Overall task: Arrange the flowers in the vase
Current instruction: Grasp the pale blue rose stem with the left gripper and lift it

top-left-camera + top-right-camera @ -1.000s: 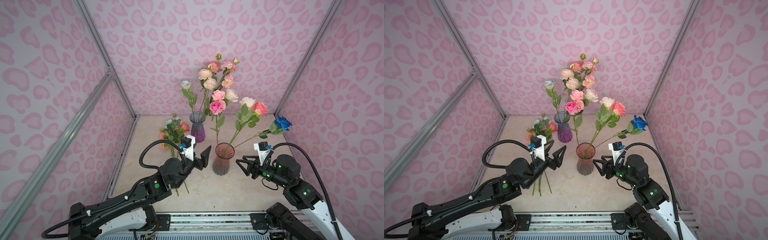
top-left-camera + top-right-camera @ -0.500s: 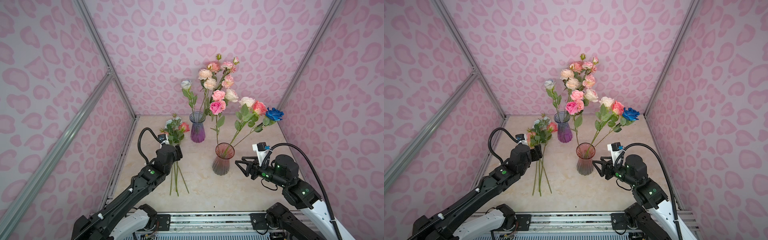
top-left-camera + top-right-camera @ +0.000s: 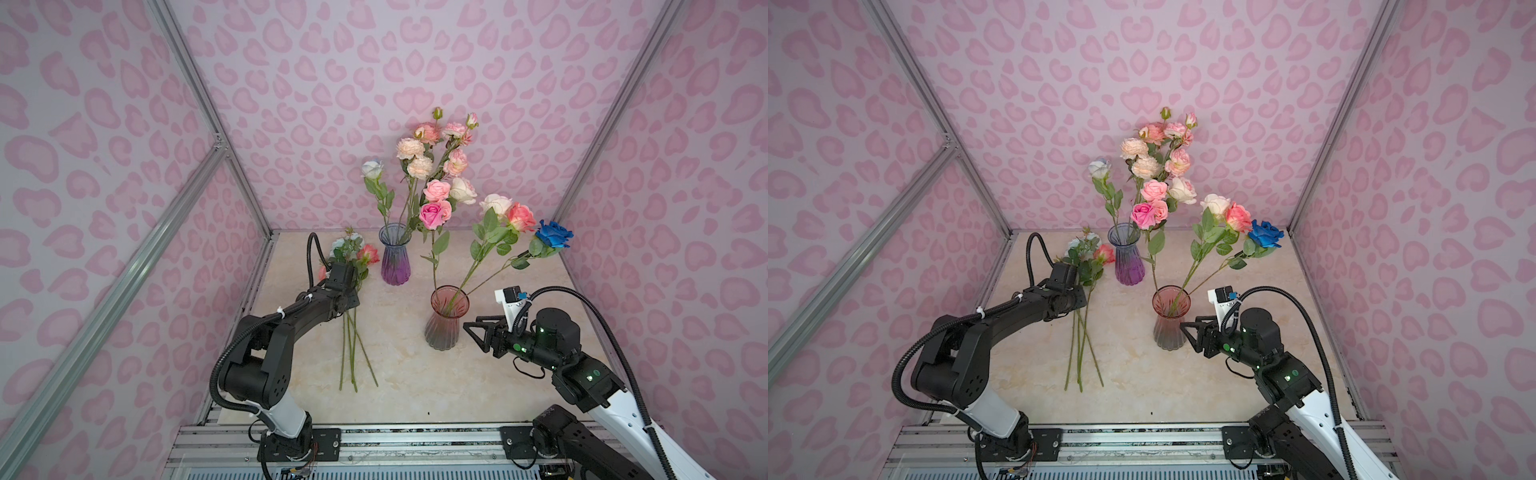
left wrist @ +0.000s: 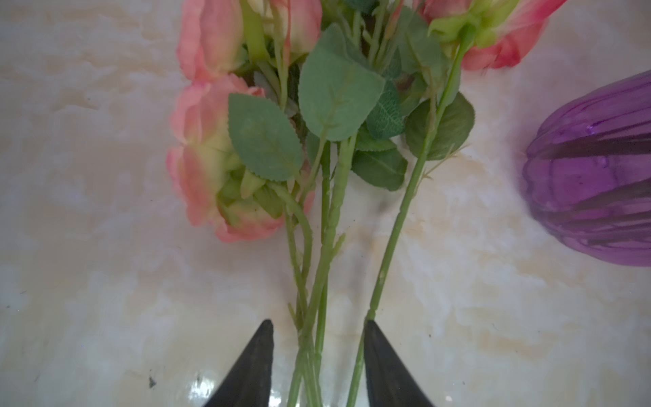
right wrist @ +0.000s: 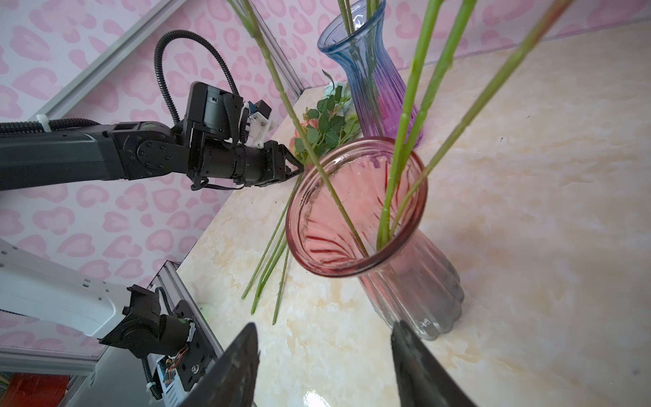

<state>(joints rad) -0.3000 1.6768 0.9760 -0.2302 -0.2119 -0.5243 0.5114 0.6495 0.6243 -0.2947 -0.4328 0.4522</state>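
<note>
Now that my left gripper has swung away from the pink ribbed glass vase and down over the loose flowers lying on the marbled surface, its jaws are narrowing around their thin, knobbly green stems but are not yet clamped. The next pickup looks under way. My right gripper hangs wide and empty just beside that vase, where the deep blue fabric rose now leans with peach and cream blooms. Farther back, the fluted purple glass vase holds the fullest bunch.
</note>
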